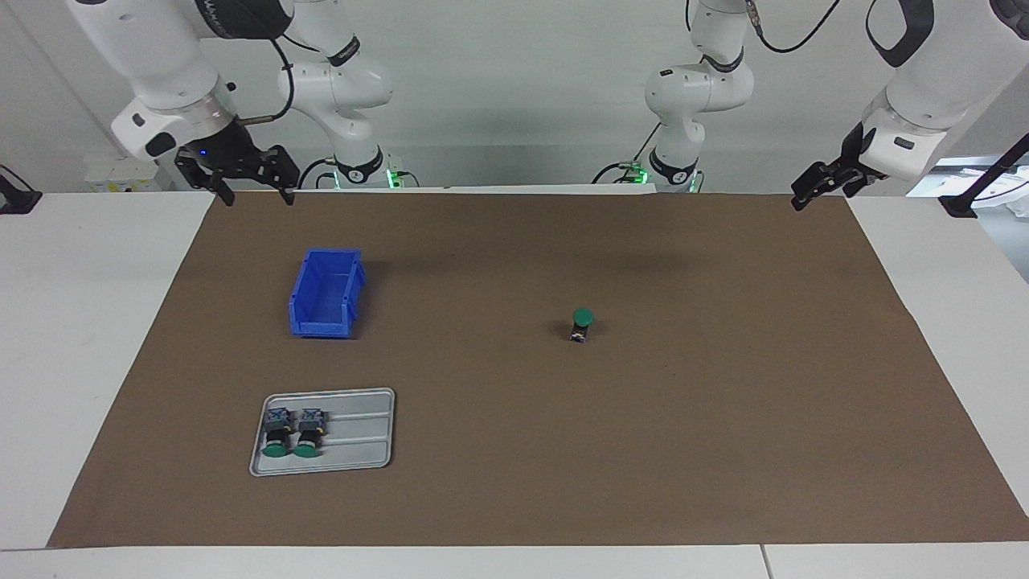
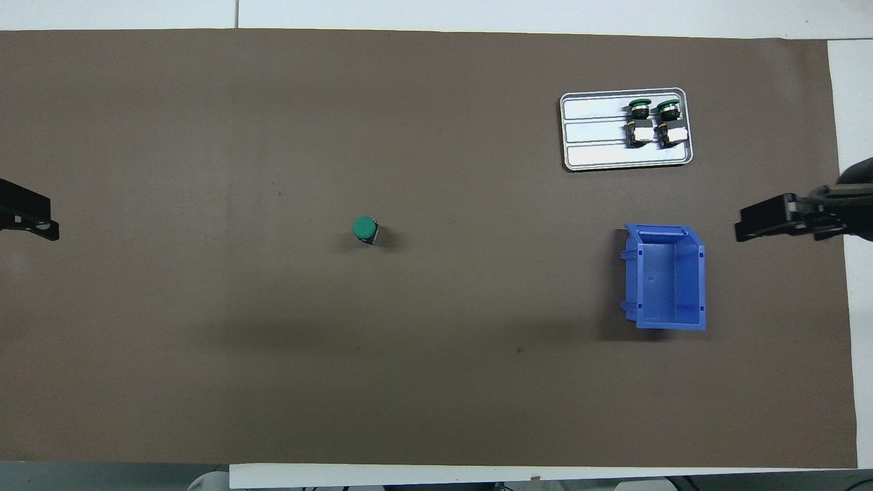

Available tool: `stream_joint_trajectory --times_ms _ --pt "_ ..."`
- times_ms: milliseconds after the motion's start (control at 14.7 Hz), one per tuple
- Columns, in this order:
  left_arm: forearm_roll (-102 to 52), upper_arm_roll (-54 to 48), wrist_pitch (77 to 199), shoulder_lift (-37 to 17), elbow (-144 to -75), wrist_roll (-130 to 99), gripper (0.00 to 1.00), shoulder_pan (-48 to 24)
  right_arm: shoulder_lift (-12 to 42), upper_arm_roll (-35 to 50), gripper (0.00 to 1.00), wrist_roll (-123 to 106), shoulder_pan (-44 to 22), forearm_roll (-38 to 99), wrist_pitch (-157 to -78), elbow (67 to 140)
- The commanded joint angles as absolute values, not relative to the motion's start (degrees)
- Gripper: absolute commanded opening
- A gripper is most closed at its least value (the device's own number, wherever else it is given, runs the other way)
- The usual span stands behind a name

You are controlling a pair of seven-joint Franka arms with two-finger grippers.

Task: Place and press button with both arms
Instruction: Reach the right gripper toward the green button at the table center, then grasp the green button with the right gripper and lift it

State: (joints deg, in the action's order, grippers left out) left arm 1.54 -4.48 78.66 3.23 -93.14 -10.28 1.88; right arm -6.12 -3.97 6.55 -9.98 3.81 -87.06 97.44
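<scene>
One button (image 1: pixel 581 324) (image 2: pixel 366 230) stands upright on the brown mat near the table's middle, green cap up, with nothing touching it. Two more buttons (image 1: pixel 293 434) (image 2: pixel 653 121) lie on their sides in a grey tray (image 1: pixel 358 438) (image 2: pixel 593 133). My right gripper (image 1: pixel 256 195) (image 2: pixel 740 228) hangs open and empty over the mat's edge at the right arm's end, beside the blue bin. My left gripper (image 1: pixel 806 197) (image 2: pixel 51 228) hangs open and empty over the mat's edge at the left arm's end. The left arm waits and the right arm is moving, both well apart from the upright button.
An empty blue bin (image 1: pixel 325 293) (image 2: pixel 672 279) sits toward the right arm's end of the table. The tray lies farther from the robots than the bin. The brown mat (image 1: pixel 643 450) covers most of the white table.
</scene>
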Motion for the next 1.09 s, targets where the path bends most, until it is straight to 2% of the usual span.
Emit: stream_joint_trajectory --times_ms 0,340,613,1021 --pt "0.79 -4.66 78.22 3.43 -93.16 -10.19 1.0 2.72 0.76 -3.43 0.98 18.58 -20.25 5.36 -89.38 90.92" --pt "0.79 -4.66 78.57 3.6 -93.16 -9.84 1.0 2.72 17.36 -3.43 0.98 45.91 -36.53 4.13 -99.82 81.58" --pt "0.79 -4.66 78.93 3.78 -93.25 -10.11 1.0 2.55 29.42 -3.43 0.98 59.29 -42.44 1.41 -107.11 73.4" --pt "0.79 -4.66 78.84 3.78 -92.9 -10.19 1.0 2.81 36.12 -3.43 0.98 64.94 -46.32 -1.14 -117.05 73.47"
